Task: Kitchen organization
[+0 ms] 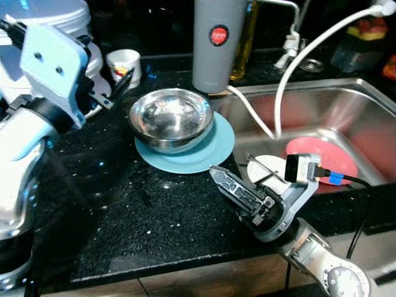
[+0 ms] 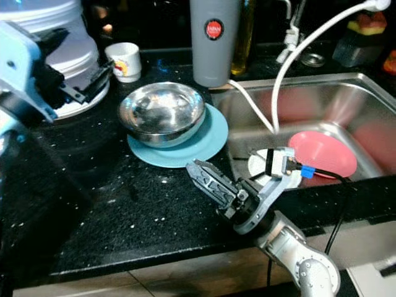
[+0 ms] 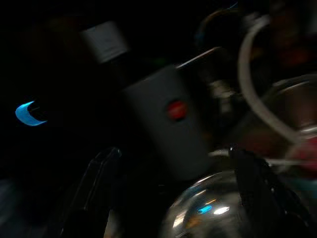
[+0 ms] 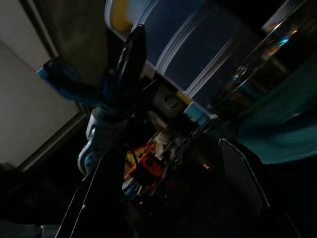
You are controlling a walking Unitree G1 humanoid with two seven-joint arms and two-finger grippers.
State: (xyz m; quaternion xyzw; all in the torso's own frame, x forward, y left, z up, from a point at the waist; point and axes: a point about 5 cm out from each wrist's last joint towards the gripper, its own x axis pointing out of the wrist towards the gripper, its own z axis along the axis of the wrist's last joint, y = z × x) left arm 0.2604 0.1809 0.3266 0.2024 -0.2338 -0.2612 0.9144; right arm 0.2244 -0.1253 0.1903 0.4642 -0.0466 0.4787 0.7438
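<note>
Your right gripper (image 1: 218, 176) hovers low over the black counter (image 1: 154, 216), its fingers spread with nothing between them, just beside the teal plate (image 1: 210, 151). Your left gripper (image 1: 124, 81) is raised near the white cup (image 1: 124, 64), also spread and empty. The steel bowl (image 1: 171, 119) sits on that plate. In the sink (image 1: 346, 99) lies a pink plate (image 1: 325, 158).

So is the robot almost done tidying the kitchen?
Not really. The steel bowl already sits on the blue plate, but nothing is held: the left gripper is open, near the bowl, and the right gripper hovers over the counter. A pink plate lies in the sink.
</note>
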